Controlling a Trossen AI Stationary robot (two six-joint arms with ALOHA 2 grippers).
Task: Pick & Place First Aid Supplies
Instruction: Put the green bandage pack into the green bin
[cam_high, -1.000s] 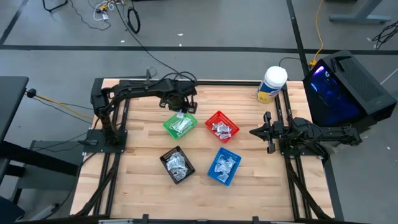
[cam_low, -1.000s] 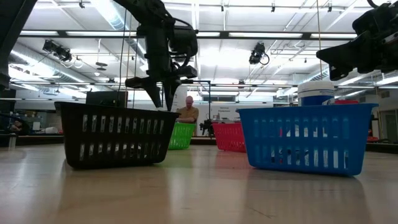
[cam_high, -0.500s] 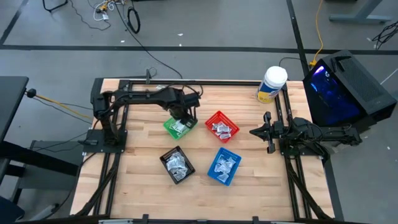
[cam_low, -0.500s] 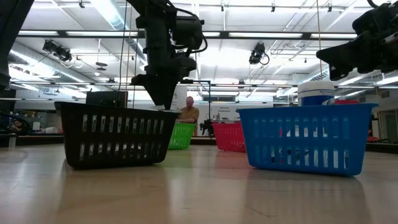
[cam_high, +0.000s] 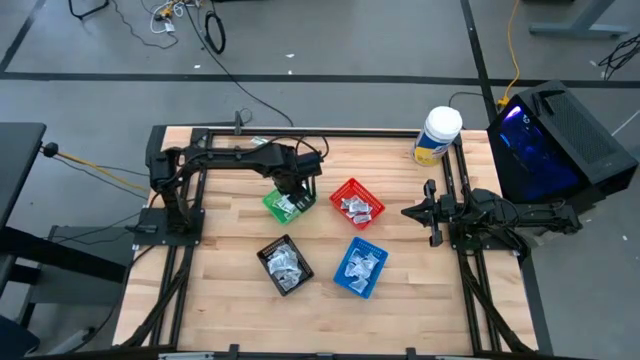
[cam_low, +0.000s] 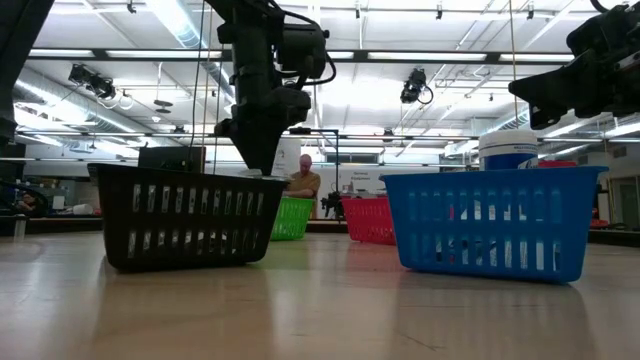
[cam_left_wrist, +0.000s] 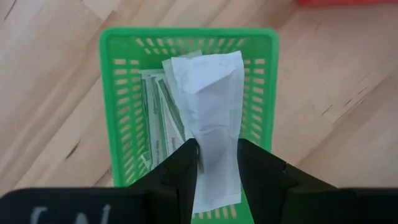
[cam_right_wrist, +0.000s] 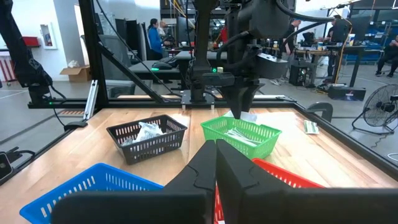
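My left gripper (cam_high: 293, 186) points down over the green basket (cam_high: 288, 205), shut on a long white packet (cam_left_wrist: 208, 93). That packet hangs above the pale strips lying in the green basket (cam_left_wrist: 130, 112). In the low view the left gripper (cam_low: 260, 160) shows above the black basket (cam_low: 185, 215). My right gripper (cam_right_wrist: 216, 155) waits at the table's right edge (cam_high: 432, 212), level and shut on nothing. The red basket (cam_high: 357, 203), the black basket (cam_high: 284, 264) and the blue basket (cam_high: 360, 266) each hold small wrapped packets. My left gripper pinches the long white packet between its two fingers, one on each long edge (cam_left_wrist: 216, 163), well back from the packet's far end. The packet is narrowed and creased where the fingers meet it. The fingers point down and lie across it. It hangs clear above the green basket.
A white-lidded tub with a yellow label (cam_high: 437, 135) stands at the far right corner of the table. The four baskets sit close together in the table's middle. Bare wood lies along the near edge (cam_high: 320, 320). A person (cam_low: 303, 178) shows in the room beyond.
My left gripper has swung toward the table's near edge, from the green basket's far rim to over its middle. It has rolled about its own line as it went, carrying the white packet along. The grip on the packet has stayed the same.
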